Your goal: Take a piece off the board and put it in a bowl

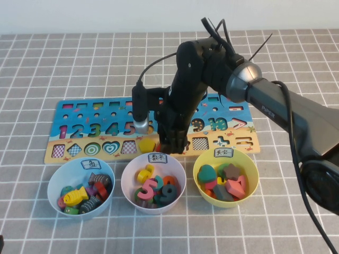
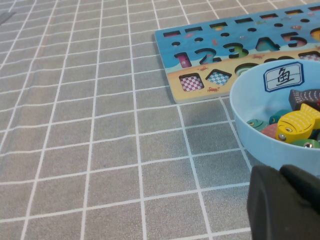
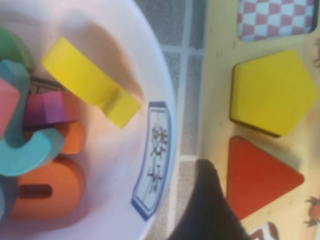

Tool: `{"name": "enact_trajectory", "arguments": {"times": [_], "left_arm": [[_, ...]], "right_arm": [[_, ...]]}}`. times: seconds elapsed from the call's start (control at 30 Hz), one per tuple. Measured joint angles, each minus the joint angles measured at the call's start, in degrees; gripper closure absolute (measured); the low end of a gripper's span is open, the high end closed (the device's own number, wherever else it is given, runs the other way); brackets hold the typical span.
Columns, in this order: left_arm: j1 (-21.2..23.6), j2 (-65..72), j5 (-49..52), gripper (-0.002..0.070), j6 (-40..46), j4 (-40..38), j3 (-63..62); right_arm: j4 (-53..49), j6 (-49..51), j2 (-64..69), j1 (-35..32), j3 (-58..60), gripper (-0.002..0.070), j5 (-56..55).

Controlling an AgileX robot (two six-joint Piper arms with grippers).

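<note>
**Reaching for the red triangle on the board**

I am starting from what is nearest to the camera in the high view. In the lower part of the frame three bowls are standing in a row: a light blue bowl (image 1: 80,185) at lower left with fish pieces, a pale pinkish-white bowl (image 1: 153,181) in the lower middle with numbers, and the yellow-green bowl (image 1: 225,176) at lower right, already holding several shape pieces. Each one is carrying a small white label with a Chinese word; on the blue one I am reading 鱼, on the middle one 数字, and the third I cannot read.

My left gripper (image 2: 285,202) is held in the air beside the blue bowl, at the lower right of its own wrist view. Its dark body is showing, and it is clenched on nothing.

Just behind the middle bowl, my right gripper (image 1: 172,144) is hanging down over the near edge of the board (image 1: 74,114). The piece (image 3: 257,175), a red triangle, is lying in its slot beside the yellow pentagon (image 3: 270,92). One dark finger (image 3: 210,205) is touching its edge, but the jaws are still open.

I am judging that the grasp is not yet made. Next I must close on the triangle, lift it straight out, and carry it toward the yellow-green bowl.

Further back, the word PIPER is printed on my right arm (image 1: 275,106).
</note>
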Motion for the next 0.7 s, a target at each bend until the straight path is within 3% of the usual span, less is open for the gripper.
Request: {"name": "enact_trajectory", "arguments": {"times": [0.7], "left_arm": [[-0.2, 0.0, 0.0, 0.0676, 0.0, 0.0, 0.0]], "right_arm": [[0.1, 0.0, 1.6, -0.4, -0.5, 0.0264, -0.6]]}}
